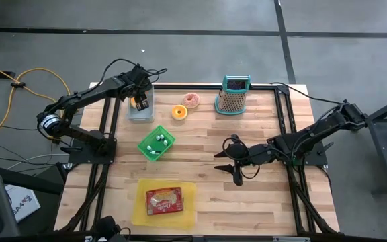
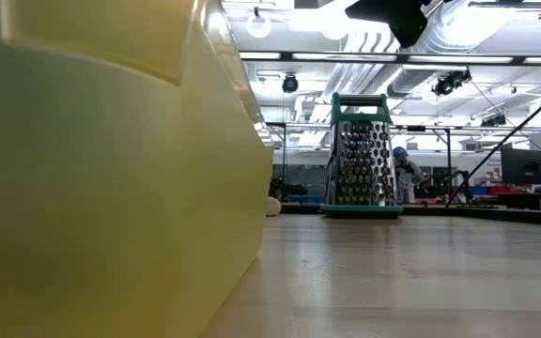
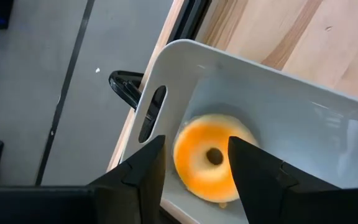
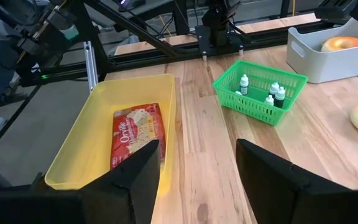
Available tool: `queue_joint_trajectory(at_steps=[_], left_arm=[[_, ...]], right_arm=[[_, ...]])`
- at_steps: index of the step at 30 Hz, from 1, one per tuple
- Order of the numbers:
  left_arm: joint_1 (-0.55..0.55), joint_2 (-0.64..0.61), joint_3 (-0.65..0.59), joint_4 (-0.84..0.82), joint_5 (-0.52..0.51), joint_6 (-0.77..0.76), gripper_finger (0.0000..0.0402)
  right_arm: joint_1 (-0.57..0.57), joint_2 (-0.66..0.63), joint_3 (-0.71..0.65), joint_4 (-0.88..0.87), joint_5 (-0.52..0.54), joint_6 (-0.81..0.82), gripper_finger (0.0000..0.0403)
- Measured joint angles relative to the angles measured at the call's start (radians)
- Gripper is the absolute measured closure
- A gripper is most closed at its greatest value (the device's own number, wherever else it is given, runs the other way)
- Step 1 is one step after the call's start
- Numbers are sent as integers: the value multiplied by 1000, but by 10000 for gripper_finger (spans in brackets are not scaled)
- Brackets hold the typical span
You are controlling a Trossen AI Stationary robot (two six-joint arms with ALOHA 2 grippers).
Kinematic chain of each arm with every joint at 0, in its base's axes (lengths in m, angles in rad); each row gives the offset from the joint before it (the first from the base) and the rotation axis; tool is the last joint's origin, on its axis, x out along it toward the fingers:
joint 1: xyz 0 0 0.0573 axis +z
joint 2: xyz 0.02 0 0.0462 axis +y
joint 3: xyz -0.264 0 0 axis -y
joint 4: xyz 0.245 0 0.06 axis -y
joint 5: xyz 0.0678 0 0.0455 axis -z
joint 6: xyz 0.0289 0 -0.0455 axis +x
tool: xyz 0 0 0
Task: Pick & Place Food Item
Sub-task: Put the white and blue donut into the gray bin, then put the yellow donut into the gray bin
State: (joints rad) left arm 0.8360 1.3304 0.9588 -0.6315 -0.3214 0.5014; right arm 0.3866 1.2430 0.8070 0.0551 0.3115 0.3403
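Note:
A doughnut with orange icing (image 3: 199,169) lies inside the white bin (image 3: 278,102) at the table's far left, leaning toward the bin's wall by the handle slot. My left gripper (image 3: 196,143) hangs open just above it, one finger on each side, and I see no touch. In the high view that gripper (image 1: 140,101) is over the bin (image 1: 132,115). My right gripper (image 1: 230,165) waits open above the middle of the table, holding nothing.
A second orange doughnut (image 1: 179,112) and a pink one (image 1: 192,101) lie on the table right of the bin. A teal grater (image 1: 233,96) stands at the far edge. A green basket (image 1: 156,142) holds small bottles. A yellow tray (image 1: 180,214) near the front holds a red packet.

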Motion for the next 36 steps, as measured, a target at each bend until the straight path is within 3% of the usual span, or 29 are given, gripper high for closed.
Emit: queue_joint_trajectory(at_steps=[10, 19, 25, 28, 33, 36], left_arm=[[-43, 0, 0, 5, -1, -12, 236], [-196, -33, 0, 78, 0, -13, 236], [-308, -72, 0, 153, 10, -139, 236], [-323, -73, 0, 157, 100, -210, 236], [-298, -38, 0, 175, 367, -295, 236], [-287, 4, 1, 204, 398, -317, 236]], right_arm=[[0, 0, 0, 0, 0, 0, 205], [0, 0, 0, 0, 0, 0, 205], [0, 0, 0, 0, 3, -1, 205], [0, 0, 0, 0, 3, -3, 205], [0, 0, 0, 0, 4, -3, 205], [0, 0, 0, 0, 3, -4, 205]])
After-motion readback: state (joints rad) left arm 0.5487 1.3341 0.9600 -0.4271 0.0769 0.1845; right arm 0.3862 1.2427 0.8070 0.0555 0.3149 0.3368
